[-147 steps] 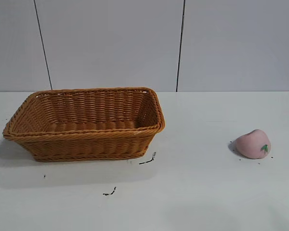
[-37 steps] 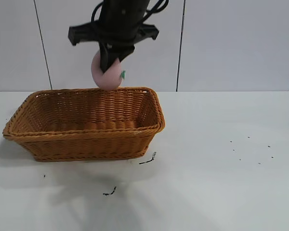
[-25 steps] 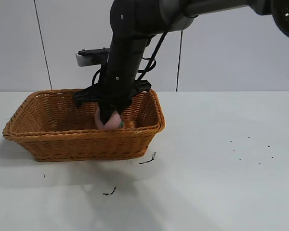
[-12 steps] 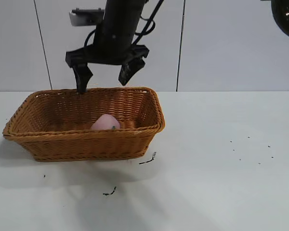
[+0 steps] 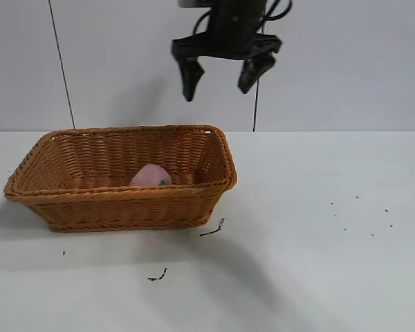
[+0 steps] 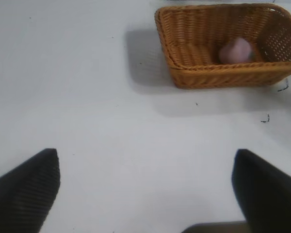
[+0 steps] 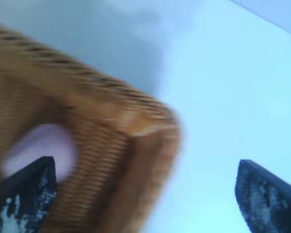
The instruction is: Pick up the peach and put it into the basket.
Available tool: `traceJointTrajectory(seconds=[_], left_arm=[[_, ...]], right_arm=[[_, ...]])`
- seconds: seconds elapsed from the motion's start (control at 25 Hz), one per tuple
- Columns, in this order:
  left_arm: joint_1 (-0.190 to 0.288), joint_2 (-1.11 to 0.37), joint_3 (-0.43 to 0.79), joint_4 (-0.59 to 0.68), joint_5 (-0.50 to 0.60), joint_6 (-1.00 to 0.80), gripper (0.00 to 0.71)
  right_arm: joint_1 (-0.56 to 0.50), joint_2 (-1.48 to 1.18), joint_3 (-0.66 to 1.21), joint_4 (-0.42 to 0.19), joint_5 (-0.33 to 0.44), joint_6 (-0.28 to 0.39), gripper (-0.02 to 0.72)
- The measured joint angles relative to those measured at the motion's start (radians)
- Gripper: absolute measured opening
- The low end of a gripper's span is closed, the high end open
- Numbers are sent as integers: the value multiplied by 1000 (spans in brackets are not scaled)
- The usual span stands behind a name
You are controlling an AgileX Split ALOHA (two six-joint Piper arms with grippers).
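The pink peach (image 5: 151, 176) lies inside the orange-brown wicker basket (image 5: 124, 207), at the basket's middle-right, against the near wall. My right gripper (image 5: 218, 90) is open and empty, high above the basket's right end. In the right wrist view the peach (image 7: 41, 145) shows behind the basket's corner (image 7: 131, 131), below my open right gripper (image 7: 144, 165). My left gripper (image 6: 145, 160) is open and empty over bare table, far from the basket (image 6: 218, 73); the peach (image 6: 235, 50) shows inside it. The left arm is out of the exterior view.
The white table (image 5: 318, 263) carries small dark marks near the basket's front right corner (image 5: 211, 230), further forward (image 5: 158, 277), and specks at the right (image 5: 360, 214). A grey panelled wall stands behind.
My right gripper let the peach go into the basket about a second ago. Since then it has risen and moved right, open and empty. The peach has not moved in the last half second.
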Motion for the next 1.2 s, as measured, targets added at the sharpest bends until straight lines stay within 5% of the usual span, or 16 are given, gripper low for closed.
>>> traceJointTrajectory(seconds=[0.52,1.2], left_arm=[[0,0,0,0,0,0,693],[0,0,0,0,0,0,693]], right_arm=[[-72,-222,119,-19,1,30,695],[-72,-1229,1171,0,1,51,695]])
